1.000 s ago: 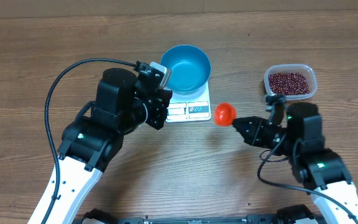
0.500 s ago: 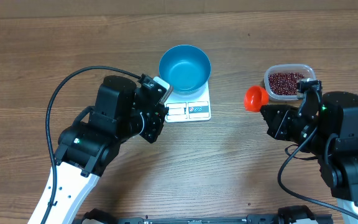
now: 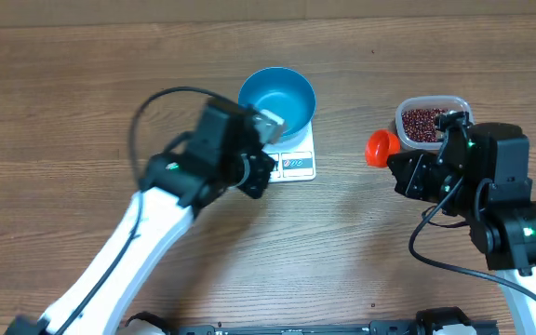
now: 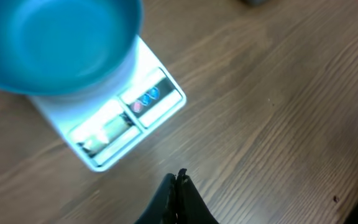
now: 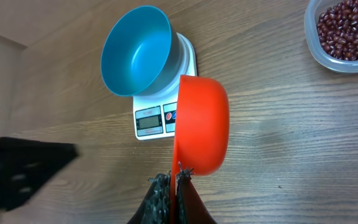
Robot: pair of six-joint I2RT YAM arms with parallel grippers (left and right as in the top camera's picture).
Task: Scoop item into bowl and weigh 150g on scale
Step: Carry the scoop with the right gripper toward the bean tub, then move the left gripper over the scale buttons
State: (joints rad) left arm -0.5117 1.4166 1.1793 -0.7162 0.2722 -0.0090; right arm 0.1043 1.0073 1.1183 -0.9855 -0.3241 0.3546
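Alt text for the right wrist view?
The right gripper holds an orange scoop on edge above the table. Beyond it an empty blue bowl sits on the scale; a tub of beans is at top right.

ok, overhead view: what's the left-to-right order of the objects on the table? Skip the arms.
blue bowl sitting on the scale → orange scoop → clear tub of beans

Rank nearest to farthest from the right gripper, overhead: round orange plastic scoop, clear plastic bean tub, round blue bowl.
1. Orange scoop, held in the right gripper.
2. Clear tub, just beyond, rightward.
3. Blue bowl, far left, on the scale.
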